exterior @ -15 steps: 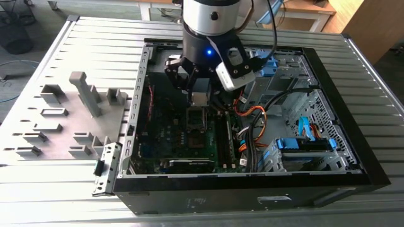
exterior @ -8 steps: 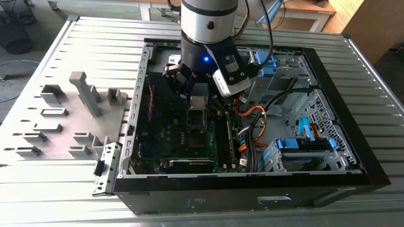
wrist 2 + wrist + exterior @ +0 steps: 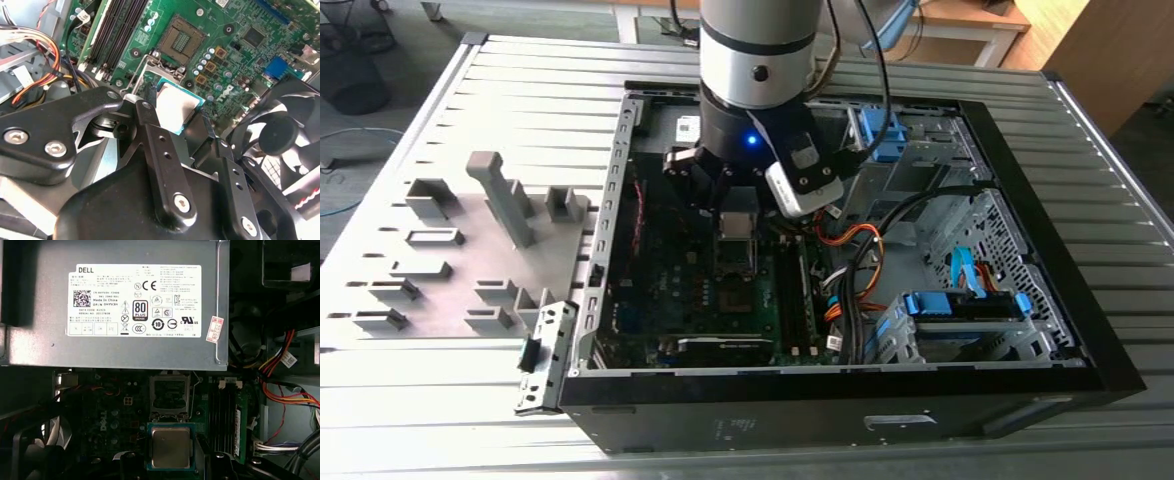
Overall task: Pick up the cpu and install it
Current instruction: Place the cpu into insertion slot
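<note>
The cpu point(image 3: 176, 106) is pinched in my pincer point(image 3: 175, 112), held over the motherboard point(image 3: 240, 65).
My fingertips point(image 3: 146, 107) press two opposite edges, the right hold, I judge: it seems light, stiff, slick-lidded, fragile beneath. Past it lies the empty socket point(image 3: 181, 41); on the opposite side, the power supply point(image 3: 135, 305).

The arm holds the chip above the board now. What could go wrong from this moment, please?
1. The gripper grips the chip only by two opposite edges, so it may slip or tilt.
2. The chip hangs apart from the open socket; a lopsided landing could bend its contacts.
3. The metal latch lies between chip and socket in the second wrist view and might catch it.
</note>
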